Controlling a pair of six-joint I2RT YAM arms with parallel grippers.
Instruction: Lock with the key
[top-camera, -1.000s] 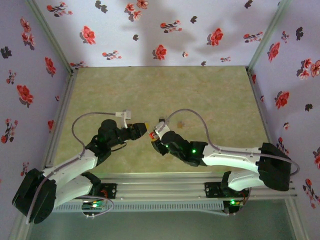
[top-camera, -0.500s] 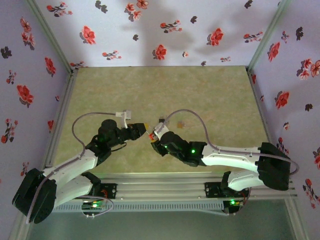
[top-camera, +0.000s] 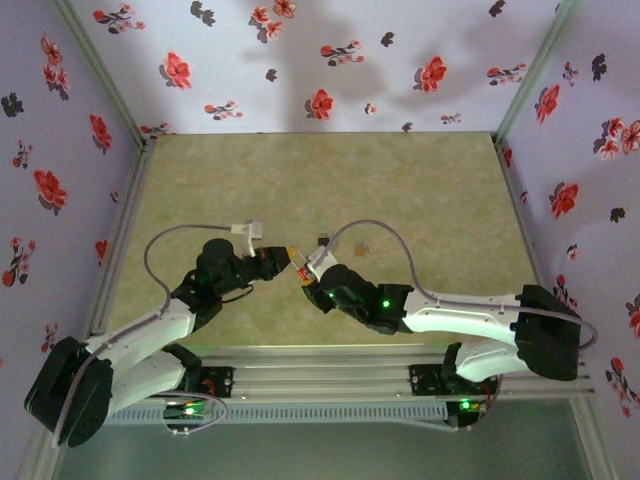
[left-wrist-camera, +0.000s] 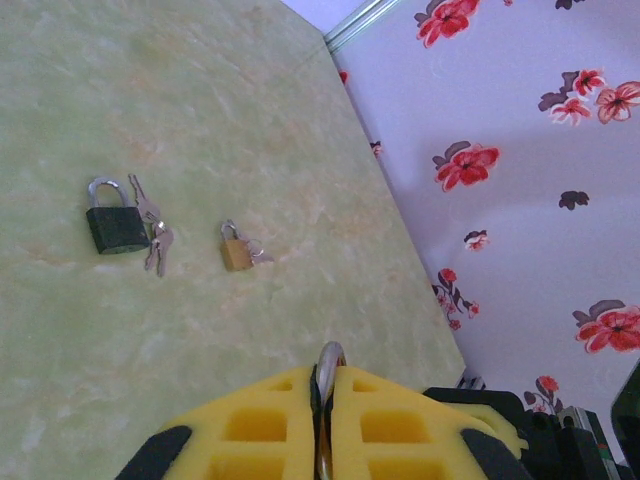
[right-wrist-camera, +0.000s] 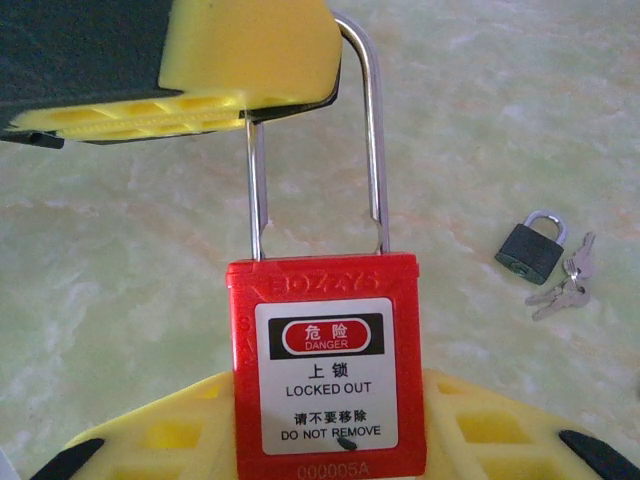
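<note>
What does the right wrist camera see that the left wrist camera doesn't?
Right wrist camera: the red padlock with its DANGER label, held by the right gripper. Left wrist camera: a small brass padlock and the flowered wall. Both: the dark padlock with keys on the green table, and the left gripper pinching the silver shackle.

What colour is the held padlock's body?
The padlock body is red, white label; best in right wrist view.
</note>
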